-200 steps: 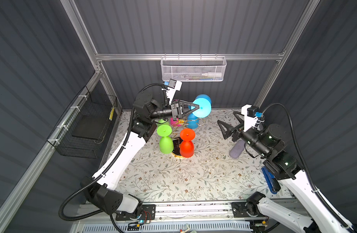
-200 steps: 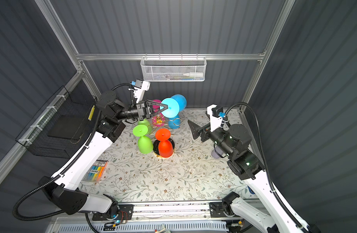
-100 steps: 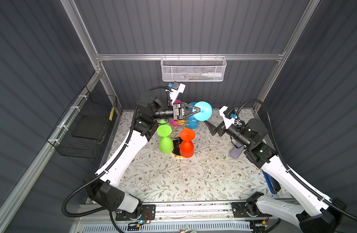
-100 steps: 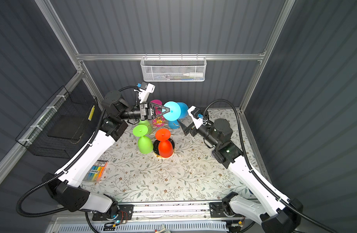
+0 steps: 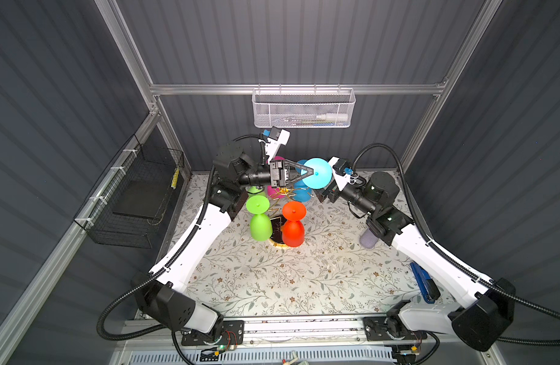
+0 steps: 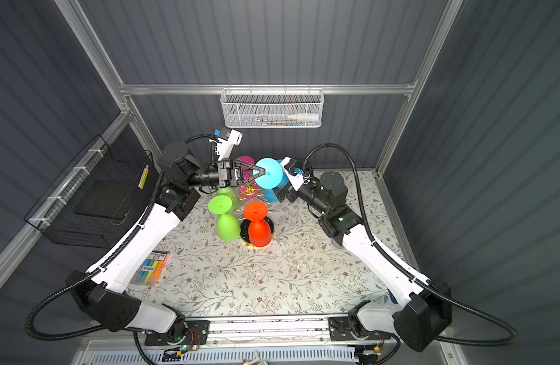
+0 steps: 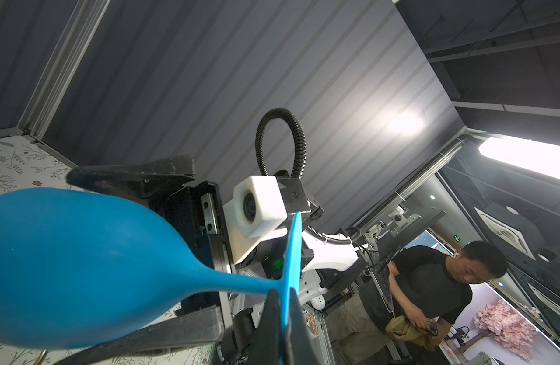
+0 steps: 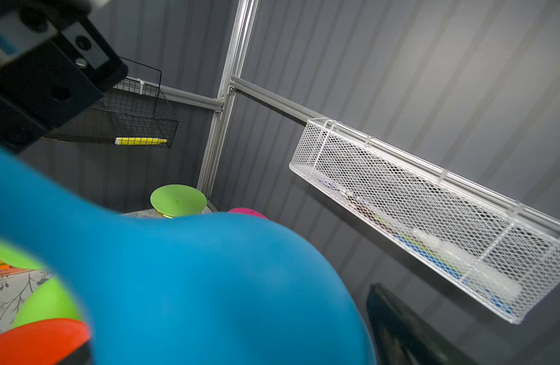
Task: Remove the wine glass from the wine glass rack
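The blue wine glass is held upper centre, apparently clear of the wine glass rack; left end effector clamps its foot; right end effector gapes around its bowl; setting down remains.

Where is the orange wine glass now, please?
In both top views the orange wine glass hangs inverted on the rack, directly right of the front green glass.
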